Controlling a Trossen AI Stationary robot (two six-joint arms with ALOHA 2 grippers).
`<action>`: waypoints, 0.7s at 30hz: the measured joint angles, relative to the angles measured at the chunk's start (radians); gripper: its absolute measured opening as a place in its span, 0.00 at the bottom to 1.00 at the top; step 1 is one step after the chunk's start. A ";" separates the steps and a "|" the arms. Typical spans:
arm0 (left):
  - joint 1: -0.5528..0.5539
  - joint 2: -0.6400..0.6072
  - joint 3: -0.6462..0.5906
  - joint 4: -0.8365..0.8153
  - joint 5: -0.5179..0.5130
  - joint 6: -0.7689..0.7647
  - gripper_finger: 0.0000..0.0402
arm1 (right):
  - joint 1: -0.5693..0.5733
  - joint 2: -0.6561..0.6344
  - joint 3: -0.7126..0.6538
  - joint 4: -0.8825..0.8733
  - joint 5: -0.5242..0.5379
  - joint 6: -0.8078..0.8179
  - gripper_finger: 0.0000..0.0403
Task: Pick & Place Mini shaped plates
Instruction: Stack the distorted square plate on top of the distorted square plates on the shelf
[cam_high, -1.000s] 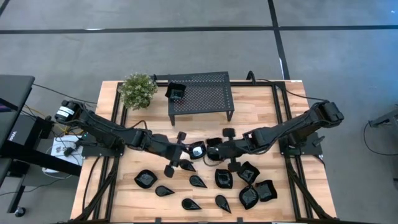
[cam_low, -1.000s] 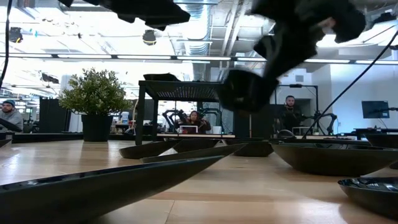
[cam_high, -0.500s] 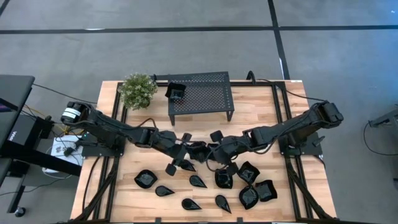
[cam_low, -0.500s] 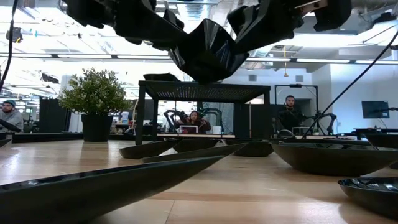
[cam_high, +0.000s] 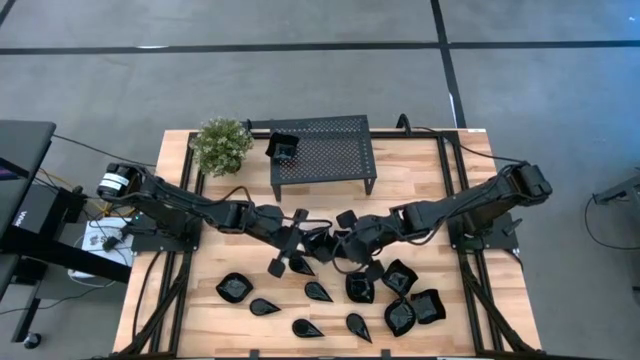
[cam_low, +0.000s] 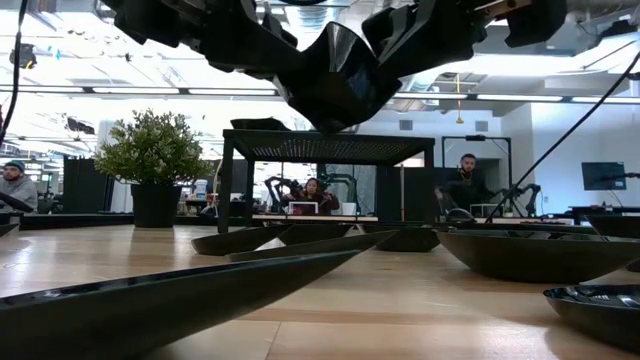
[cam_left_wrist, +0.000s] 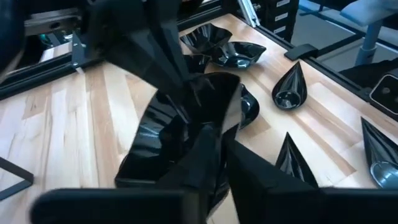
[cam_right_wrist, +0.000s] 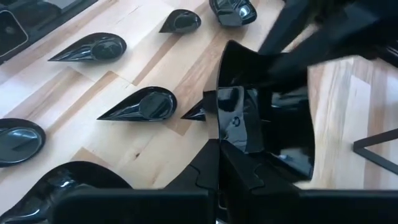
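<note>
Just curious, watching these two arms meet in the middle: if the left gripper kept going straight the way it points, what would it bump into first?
Probably the right gripper. The left gripper points across the table at it, and both seem to pinch the same squarish plate held in the air between them. Depth is hard to judge.

1. Grey floor (cam_high: 300, 80) surrounds the wooden worktop (cam_high: 420, 190), crossed by dark lines.
2. A potted plant (cam_high: 221, 145) and a black perforated stand (cam_high: 325, 150) sit at the worktop's far edge.
3. Beyond, an open office with ceiling strip lights (cam_low: 130, 92) and seated people (cam_low: 310, 195).
</note>
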 joint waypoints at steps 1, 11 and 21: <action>-0.001 0.000 0.000 -0.001 0.003 0.001 0.06 | -0.003 0.000 0.000 0.000 0.001 0.000 0.01; -0.005 0.000 0.000 0.001 0.007 -0.008 0.02 | -0.033 0.000 0.000 0.008 -0.027 -0.002 0.01; -0.005 0.000 0.000 0.003 0.003 -0.009 0.02 | -0.038 0.000 0.000 0.057 -0.049 -0.026 0.14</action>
